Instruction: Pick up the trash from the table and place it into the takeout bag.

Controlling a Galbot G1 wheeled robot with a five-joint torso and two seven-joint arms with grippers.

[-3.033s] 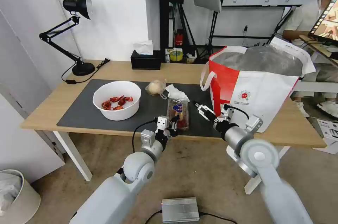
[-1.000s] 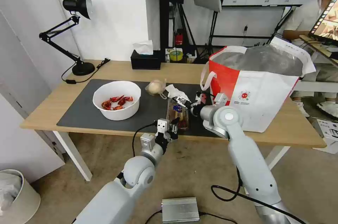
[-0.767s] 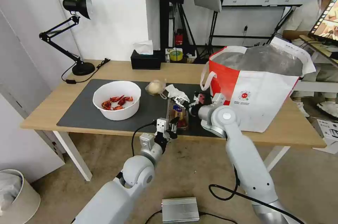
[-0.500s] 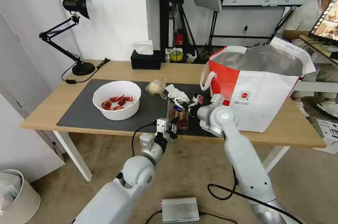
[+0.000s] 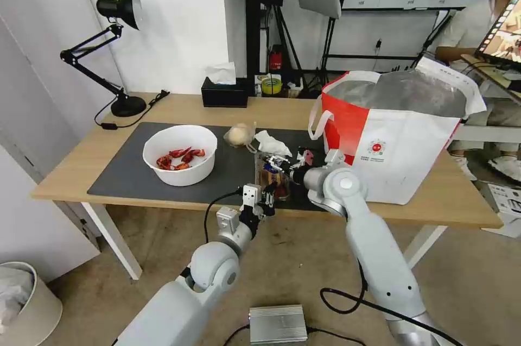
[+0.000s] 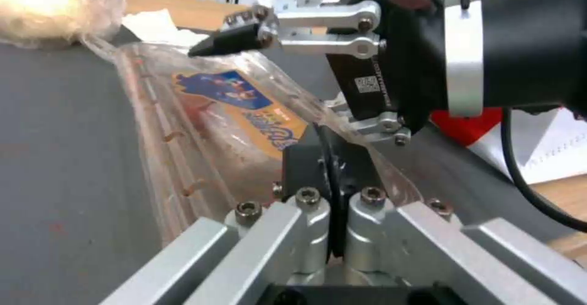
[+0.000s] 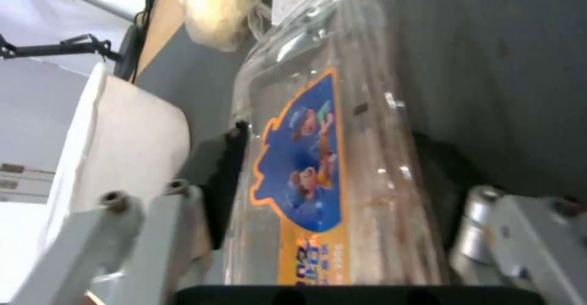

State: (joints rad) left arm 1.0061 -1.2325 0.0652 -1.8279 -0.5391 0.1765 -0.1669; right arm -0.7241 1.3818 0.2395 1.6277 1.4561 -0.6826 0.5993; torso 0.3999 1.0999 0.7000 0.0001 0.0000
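Observation:
The clear hinged tray point(image 5: 273, 177) with a blue and orange label lies on the dark mat point(image 5: 125, 172) near the table's front edge. My right gripper point(image 5: 275, 163) is open, and the tray point(image 7: 318, 158) lies between its two fingers. One of those fingers point(image 6: 235, 41) hangs over the tray's top. My left gripper point(image 5: 265, 195) sits at the tray's near end, its fingers point(image 6: 309, 158) shut against the tray's rim. Left of the tray stands the white bowl point(image 5: 182, 172) with red shells. Behind the tray lie the napkin point(image 5: 271, 145) and the pale bundle point(image 5: 239, 134). At the right stands the takeout bag point(image 5: 401, 145), open.
A black tissue box point(image 5: 224, 95) stands at the back of the light-wood table point(image 5: 271, 109). At the back left is a black desk lamp point(image 5: 116, 52) with its cord. On the floor, a grey box point(image 5: 278, 323) lies near my base and a bin point(image 5: 27, 302) stands at the left.
My right arm swung left from in front of the bag to the tray, and its open fingers now stand on both sides of it. The left gripper stayed at the tray's near end.

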